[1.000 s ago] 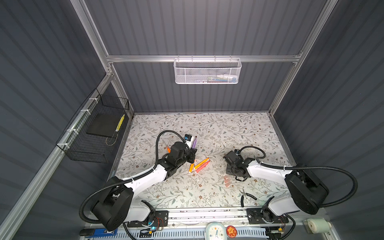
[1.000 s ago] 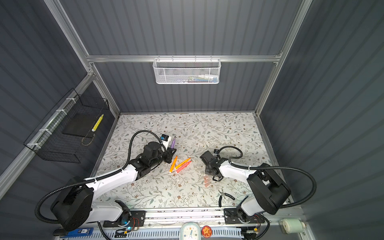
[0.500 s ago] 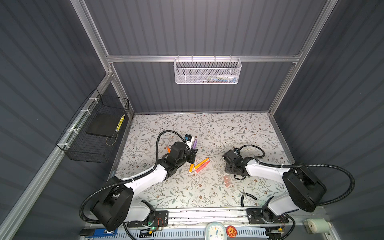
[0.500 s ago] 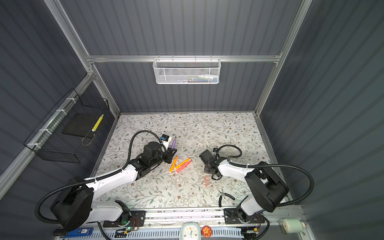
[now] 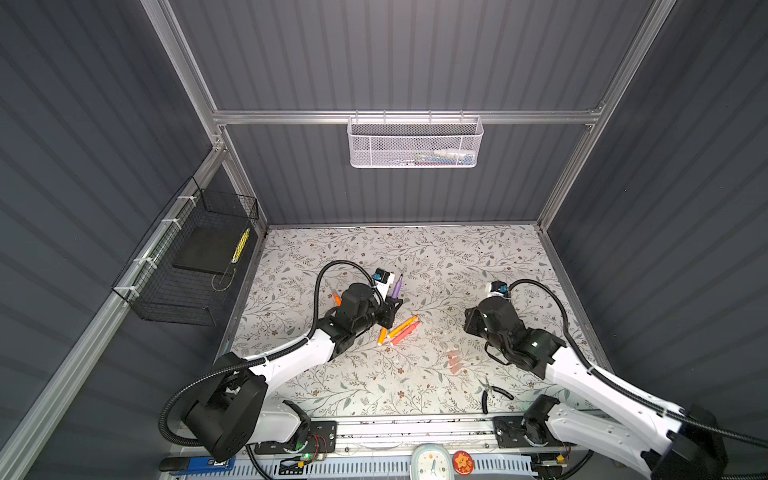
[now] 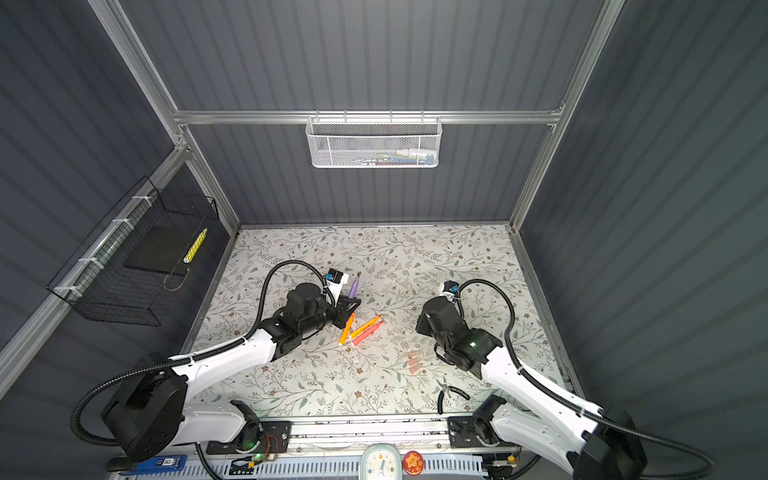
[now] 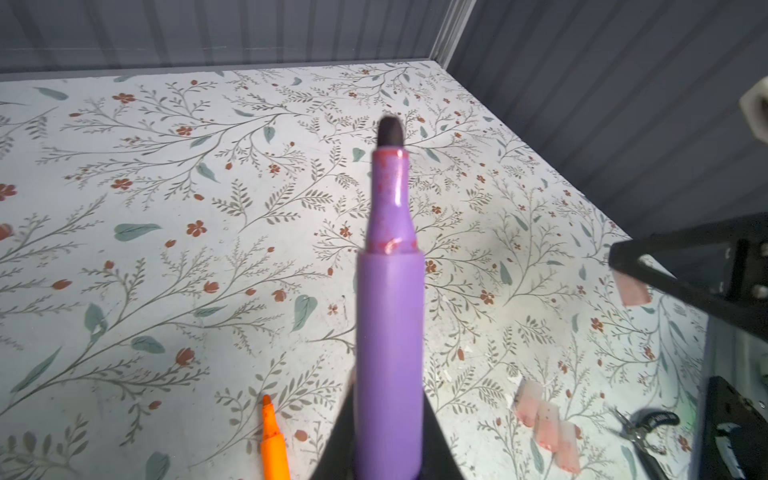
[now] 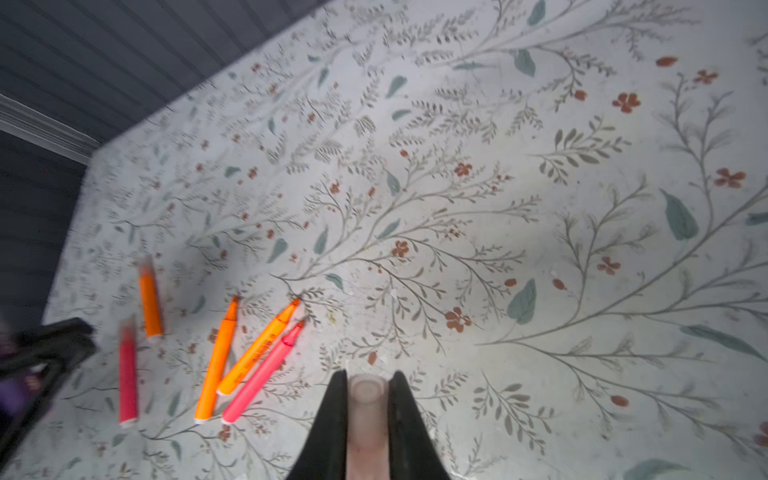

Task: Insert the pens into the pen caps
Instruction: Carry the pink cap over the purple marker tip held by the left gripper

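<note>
The left gripper (image 7: 388, 390) is closed on the barrel of a slim purple marker pen (image 7: 390, 311). The pen's dark bare tip points away from the wrist camera. The right gripper (image 8: 369, 376) is closed on a short translucent pale-pink plastic cap (image 8: 368, 415), which sits between the two black jaws with its round open mouth to the front. On the floral table cover (image 5: 457, 257), near the middle, two uncapped orange marker pens (image 8: 218, 361) and one uncapped pink-red marker pen (image 8: 264, 374) lie close together. In both top views the left gripper stands at about 12 o'clock from these three pens. The right gripper is at 3 o'clock, apart from them. Three loose pale-pink caps (image 5: 454, 359) lie side by side at 4 o'clock. One more orange pen (image 5: 336, 298) lies at 9 o'clock of the left gripper, partly hidden by the arm.
</note>
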Robot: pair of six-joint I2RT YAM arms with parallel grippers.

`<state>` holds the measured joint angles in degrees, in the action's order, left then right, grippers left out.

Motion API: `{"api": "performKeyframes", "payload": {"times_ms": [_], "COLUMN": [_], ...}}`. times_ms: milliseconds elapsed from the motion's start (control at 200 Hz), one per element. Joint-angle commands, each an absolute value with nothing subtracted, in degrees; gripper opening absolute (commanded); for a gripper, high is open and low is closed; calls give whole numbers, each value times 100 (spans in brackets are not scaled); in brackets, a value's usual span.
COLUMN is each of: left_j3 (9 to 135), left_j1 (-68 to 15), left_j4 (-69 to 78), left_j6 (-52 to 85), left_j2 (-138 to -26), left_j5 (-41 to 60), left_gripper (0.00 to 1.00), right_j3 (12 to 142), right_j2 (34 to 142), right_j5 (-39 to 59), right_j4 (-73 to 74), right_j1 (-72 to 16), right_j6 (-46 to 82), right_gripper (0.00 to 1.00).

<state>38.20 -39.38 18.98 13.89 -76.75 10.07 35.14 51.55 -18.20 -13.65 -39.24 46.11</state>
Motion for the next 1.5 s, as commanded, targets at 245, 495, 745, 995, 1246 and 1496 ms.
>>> {"api": "performKeyframes", "payload": {"times_ms": [245,495,745,995,1246,1496], "left_j3": [3671,3831,3834,3841,3841,3854], "left_j1": [-4109,-4157,-4157,-4158,-4160,-4157], "left_j4": [2535,2452,2449,2452,2461,2400], "left_j6": [1143,1234,1282,1292,1280,1275], "left_j2": [-7808,-8031,-8015,-8042,-8040,-8055], "left_j5": [2285,2359,2356,2388,2373,2278], "left_gripper": [0,0,0,0,0,0], "right_j3": [3286,3689,4069,4318,4587,4554], "right_j2": [5031,5698,6360,7126,7709,7816], "right_j5": [-1858,-2241,-2041,-1636,-1454,-1457], "right_j4": [1468,2006,2325,2753,2902,3068], "right_j1": [-4266,-4377,-4377,-4451,-4518,-4597], "right_j6": [4683,4813,4619,4779,4918,4948], "right_gripper": [0,0,0,0,0,0]}}
